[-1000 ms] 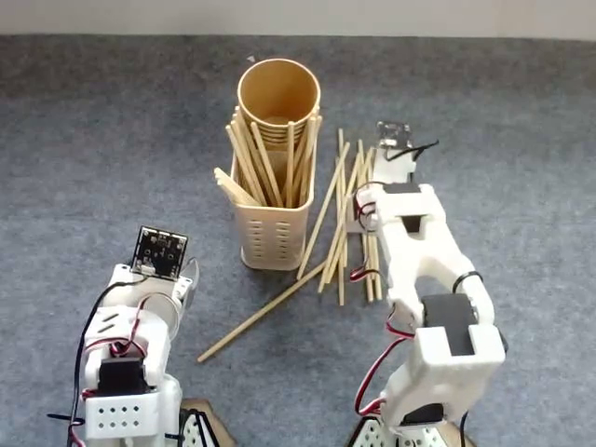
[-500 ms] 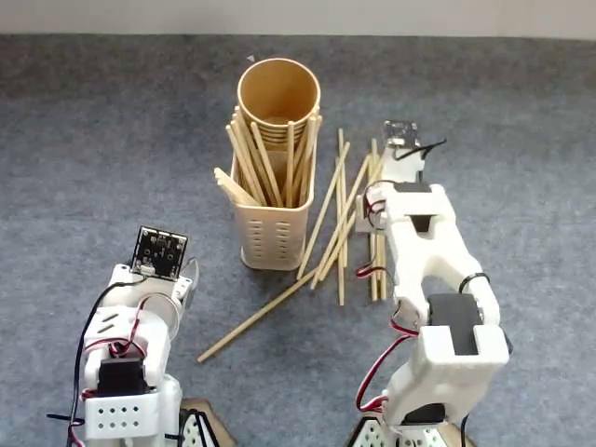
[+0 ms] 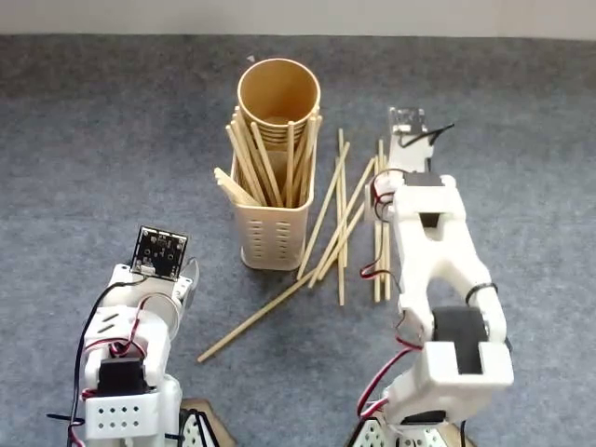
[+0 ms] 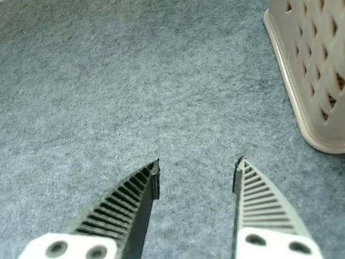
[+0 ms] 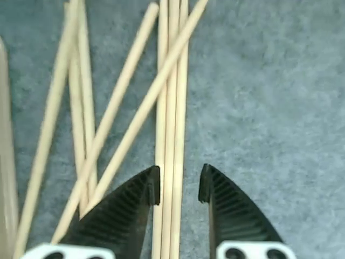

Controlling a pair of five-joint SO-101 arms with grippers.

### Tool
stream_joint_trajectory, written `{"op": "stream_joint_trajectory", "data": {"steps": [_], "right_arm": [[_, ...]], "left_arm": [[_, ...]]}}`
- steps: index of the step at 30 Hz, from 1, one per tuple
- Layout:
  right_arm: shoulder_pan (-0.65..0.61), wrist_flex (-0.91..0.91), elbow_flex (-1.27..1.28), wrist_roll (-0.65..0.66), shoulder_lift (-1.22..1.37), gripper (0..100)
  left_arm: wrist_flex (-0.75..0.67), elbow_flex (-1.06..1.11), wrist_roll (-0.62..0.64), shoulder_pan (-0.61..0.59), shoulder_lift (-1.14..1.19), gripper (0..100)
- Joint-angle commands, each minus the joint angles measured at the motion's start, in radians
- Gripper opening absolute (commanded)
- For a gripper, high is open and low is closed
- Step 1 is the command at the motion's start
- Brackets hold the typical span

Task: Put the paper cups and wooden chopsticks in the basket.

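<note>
High view: the basket (image 3: 272, 233) already holds the stacked paper cups (image 3: 278, 93) and a sheaf of upright chopsticks (image 3: 265, 168). A scatter of loose chopsticks (image 3: 341, 223) is left on the tabletop (image 3: 112, 140) just beside it, so I judge the task partway done. 
Left wrist view: left jaws open over bare tabletop, basket near. 
Right wrist view: right jaws apart, straddling three parallel sticks (image 5: 171, 108); contact hard to judge.

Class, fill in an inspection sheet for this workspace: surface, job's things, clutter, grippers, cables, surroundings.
Surface: grey carpet.
Job's things: basket upright, holding stacked paper cups and chopsticks; loose chopsticks lie scattered beside it.
Clutter: nothing seen.
Grippers: left gripper open over bare carpet; right gripper open, straddling loose chopsticks.
Cables: red wires hang in loose loops.
Surroundings: pale strip beyond the carpet.
</note>
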Motion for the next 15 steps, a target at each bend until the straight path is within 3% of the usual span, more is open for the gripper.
{"op": "stream_joint_trajectory", "data": {"steps": [1, 15], "right_arm": [[0.018, 0.001, -0.038, 0.029, -0.062, 13.5], [0.015, -0.137, 0.07, 0.069, 0.134, 13.5]], "left_arm": [[0.0, 0.019, -0.008, 0.008, -0.007, 25], [0.0, 0.019, -0.008, 0.007, -0.007, 25]]}}
